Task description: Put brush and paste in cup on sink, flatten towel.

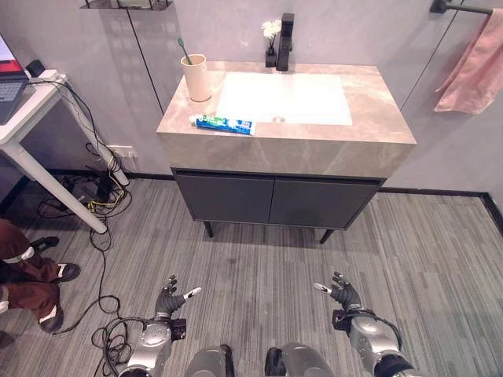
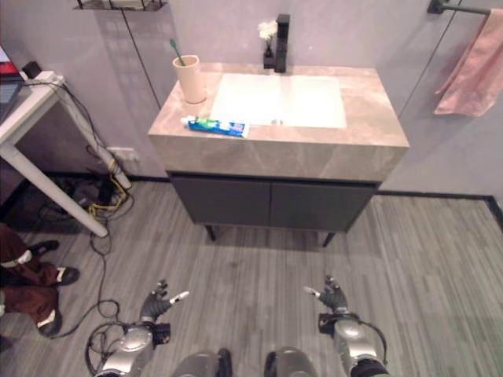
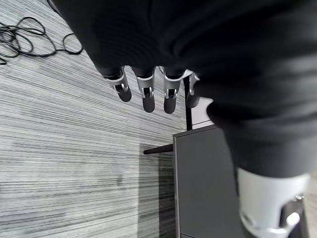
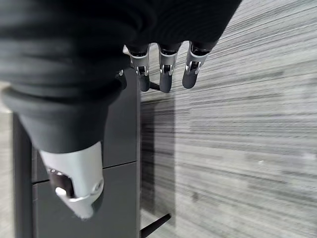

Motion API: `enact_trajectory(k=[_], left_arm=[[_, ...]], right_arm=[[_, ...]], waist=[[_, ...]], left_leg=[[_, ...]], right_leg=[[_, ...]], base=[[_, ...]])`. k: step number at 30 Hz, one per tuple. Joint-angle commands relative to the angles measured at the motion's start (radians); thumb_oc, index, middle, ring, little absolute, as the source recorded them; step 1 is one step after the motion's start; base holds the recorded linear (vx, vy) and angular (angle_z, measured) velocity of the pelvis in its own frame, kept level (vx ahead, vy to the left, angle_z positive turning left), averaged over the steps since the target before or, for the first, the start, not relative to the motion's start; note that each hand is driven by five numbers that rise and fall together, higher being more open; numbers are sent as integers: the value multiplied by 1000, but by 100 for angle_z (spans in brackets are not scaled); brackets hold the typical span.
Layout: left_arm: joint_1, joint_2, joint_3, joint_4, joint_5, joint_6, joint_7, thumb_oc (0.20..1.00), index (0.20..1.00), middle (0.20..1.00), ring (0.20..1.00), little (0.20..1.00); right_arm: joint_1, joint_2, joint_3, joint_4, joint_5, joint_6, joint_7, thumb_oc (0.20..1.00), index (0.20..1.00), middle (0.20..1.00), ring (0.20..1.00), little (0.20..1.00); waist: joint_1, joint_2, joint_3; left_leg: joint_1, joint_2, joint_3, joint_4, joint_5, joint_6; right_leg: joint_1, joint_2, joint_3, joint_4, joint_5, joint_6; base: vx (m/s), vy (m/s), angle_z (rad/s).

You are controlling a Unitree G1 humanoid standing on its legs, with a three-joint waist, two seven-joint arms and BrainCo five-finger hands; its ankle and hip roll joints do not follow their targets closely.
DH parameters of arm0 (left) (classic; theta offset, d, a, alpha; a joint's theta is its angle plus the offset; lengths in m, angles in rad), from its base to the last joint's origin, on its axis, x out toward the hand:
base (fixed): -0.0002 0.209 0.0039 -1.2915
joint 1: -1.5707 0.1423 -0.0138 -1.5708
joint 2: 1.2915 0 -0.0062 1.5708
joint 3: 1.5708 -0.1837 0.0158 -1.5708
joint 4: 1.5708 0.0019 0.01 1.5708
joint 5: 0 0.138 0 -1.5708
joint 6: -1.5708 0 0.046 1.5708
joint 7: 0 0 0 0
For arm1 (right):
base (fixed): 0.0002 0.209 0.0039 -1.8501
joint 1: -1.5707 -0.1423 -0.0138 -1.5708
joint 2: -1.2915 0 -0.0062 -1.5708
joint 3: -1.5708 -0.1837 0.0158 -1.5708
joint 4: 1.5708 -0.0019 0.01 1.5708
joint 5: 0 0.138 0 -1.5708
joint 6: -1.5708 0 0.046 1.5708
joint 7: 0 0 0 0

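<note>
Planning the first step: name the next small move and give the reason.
Probably reach the left hand up toward the green-and-white toothpaste tube, which lies flat on the beige stone sink counter beside the beige cup. The green toothbrush is already in the cup, and both hands hang open, the right hand too.

A green-handled brush (image 1: 184,49) stands tilted in the beige cup (image 1: 196,78), upright at the sink (image 1: 284,98)'s left. The green-and-white paste (image 1: 225,124) lies flat before the cup. A pink towel (image 1: 475,69) hangs bunched right of the sink.
</note>
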State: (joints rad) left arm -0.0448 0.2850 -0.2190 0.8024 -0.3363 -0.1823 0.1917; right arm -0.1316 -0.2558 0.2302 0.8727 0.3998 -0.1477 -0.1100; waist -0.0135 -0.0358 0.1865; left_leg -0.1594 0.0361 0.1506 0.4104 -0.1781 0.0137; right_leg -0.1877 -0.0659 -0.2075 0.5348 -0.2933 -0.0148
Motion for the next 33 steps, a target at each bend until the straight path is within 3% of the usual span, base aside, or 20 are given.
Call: enact_trajectory(k=[1,7,14,18,33], left_arm=[[0,13,-24,-67,3,-59,13,1000,1000,1000,1000,1000],[14,5,-36,-63,0,-53,11,1000,1000,1000,1000,1000],[29,4,-71,-65,35,-42,2,1000,1000,1000,1000,1000],[22,7,-76,-59,46,-35,0,1000,1000,1000,1000,1000],[41,7,-63,-3,55,-22,-3,1000,1000,1000,1000,1000]], right_arm=[[-11,-9,24,-42,23,-52,-14,1000,1000,1000,1000,1000],[5,-10,19,-33,-9,-41,-42,1000,1000,1000,1000,1000],[21,-19,27,-28,-18,-40,-47,1000,1000,1000,1000,1000],[25,-23,24,-39,-13,-37,-46,1000,1000,1000,1000,1000],[56,-44,14,-92,-61,-30,-53,1000,1000,1000,1000,1000]], waist=[[1,3,3],[-2,8,-4],[0,12,-33],[0,14,-39],[-27,12,-41]], left_leg=[[8,81,7,115,-72,-59],[22,75,7,91,-60,-57],[59,56,-1,-56,20,-59],[68,55,-7,-93,40,-60],[105,62,3,-167,59,-61]], right_leg=[[21,-104,-53,-14,129,113],[33,-102,-57,-39,142,114],[70,-70,-60,-185,192,112],[78,-63,-60,-204,199,111],[71,-46,-39,-202,201,107]], base=[[0,0,0],[24,-8,-1],[42,-35,0],[19,-14,2],[8,-10,0]])
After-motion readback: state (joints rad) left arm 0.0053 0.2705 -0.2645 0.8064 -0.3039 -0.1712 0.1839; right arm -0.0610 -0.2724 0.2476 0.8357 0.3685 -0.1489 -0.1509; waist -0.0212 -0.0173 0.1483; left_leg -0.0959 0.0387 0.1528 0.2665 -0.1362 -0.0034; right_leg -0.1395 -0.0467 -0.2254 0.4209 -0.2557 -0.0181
